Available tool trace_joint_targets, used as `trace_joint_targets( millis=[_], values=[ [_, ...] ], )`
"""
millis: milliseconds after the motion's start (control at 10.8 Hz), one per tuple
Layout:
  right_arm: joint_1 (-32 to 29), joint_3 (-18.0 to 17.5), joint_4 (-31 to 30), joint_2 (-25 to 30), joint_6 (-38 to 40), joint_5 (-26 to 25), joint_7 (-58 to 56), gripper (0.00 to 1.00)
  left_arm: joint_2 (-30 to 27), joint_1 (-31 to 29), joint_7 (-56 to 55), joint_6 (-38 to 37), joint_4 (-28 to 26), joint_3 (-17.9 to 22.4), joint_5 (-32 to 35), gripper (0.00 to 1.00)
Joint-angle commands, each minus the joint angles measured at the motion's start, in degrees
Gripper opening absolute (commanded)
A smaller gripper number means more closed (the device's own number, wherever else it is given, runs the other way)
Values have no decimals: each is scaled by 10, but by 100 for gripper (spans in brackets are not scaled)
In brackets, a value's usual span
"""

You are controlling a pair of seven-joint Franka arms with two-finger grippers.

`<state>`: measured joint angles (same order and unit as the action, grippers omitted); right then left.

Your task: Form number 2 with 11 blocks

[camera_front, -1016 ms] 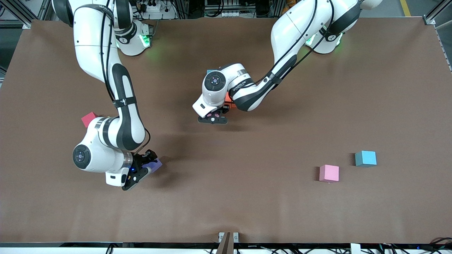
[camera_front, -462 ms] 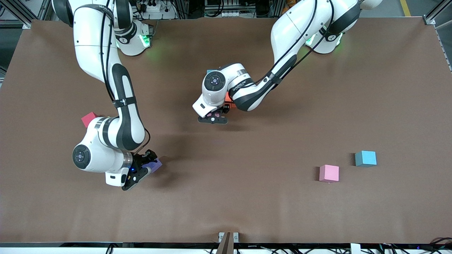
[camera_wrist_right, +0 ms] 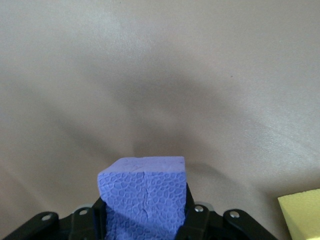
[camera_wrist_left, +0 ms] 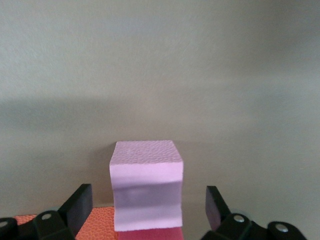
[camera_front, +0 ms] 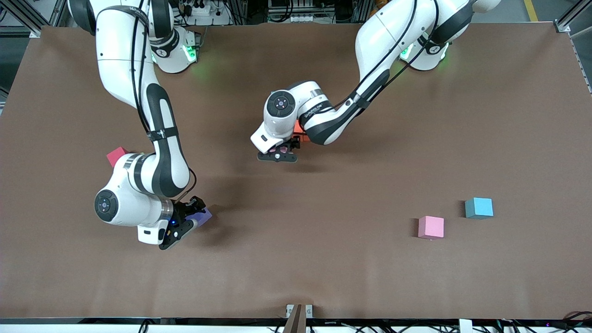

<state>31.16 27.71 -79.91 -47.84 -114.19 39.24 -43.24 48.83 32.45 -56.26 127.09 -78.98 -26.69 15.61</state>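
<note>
My left gripper [camera_front: 279,153] stands open over the table's middle. Its fingers [camera_wrist_left: 80,206] are well apart on either side of a pale pink block [camera_wrist_left: 146,182] and do not touch it. An orange block [camera_wrist_left: 95,227] and a red block [camera_wrist_left: 150,235] lie against that pink block. My right gripper [camera_front: 188,218] is low over the table toward the right arm's end, shut on a purple block [camera_wrist_right: 142,195] [camera_front: 204,214]. A yellow block [camera_wrist_right: 302,215] lies close to it.
A red block [camera_front: 115,156] lies beside the right arm's wrist. A pink block [camera_front: 431,227] and a blue block [camera_front: 478,207] sit apart toward the left arm's end, the pink one nearer the front camera. The orange block [camera_front: 299,127] peeks from under the left wrist.
The left gripper has opened and let go of the pale pink block, and its wrist has risen slightly. The right arm has stayed where it was, still gripping the purple block.
</note>
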Motion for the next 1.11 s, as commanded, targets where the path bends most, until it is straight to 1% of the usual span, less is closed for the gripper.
trace_joint_targets(
  millis=[0,185,370,554,739,832,1016],
  values=[
    [14,-1,-3,17,23,-8,60,32,-58,-18,-2,-51,-7,6,48,100],
    [42,9,-8,21,26,-9,107,32,-103,-67,-1,-100,-11,6,49,100],
    [105,54,-10,21,26,-9,161,32,-129,-120,3,-112,-11,5,50,100],
    [164,81,-13,21,25,-9,254,32,-148,-168,16,-138,-11,6,50,100],
    [215,102,-15,19,16,-8,341,32,-155,-210,25,-155,-11,6,52,100],
    [235,105,-16,19,8,-8,385,31,-160,-234,52,-173,-14,6,53,100],
    [252,105,-16,17,-2,-9,428,32,-162,-293,162,-175,-14,6,54,100]
  ],
)
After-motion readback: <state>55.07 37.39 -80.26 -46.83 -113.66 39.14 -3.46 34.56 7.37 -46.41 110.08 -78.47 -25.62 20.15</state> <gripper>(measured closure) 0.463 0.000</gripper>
